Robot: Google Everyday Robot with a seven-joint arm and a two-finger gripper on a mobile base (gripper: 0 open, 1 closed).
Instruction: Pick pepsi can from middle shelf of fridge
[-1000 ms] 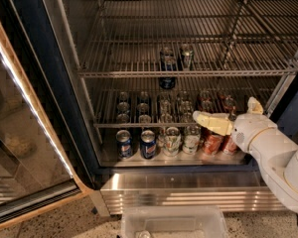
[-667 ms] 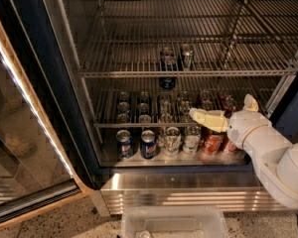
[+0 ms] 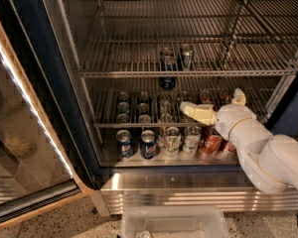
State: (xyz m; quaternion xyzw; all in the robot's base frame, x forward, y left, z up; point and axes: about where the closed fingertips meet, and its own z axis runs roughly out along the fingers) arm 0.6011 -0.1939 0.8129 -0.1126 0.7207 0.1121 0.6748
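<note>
Jaws apart, to the right of upright pepsi can (image 3: 167, 66)

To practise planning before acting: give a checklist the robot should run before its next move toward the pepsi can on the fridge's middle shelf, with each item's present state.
1. The fridge is open: ok.
2. The pepsi can stands upright on the middle shelf: ok.
3. The gripper is level with that can: ok, roughly.
4. Gap to the neighbouring can beside it: cannot tell.
5. Route in past the shelf's front rail is free: cannot tell.
</note>
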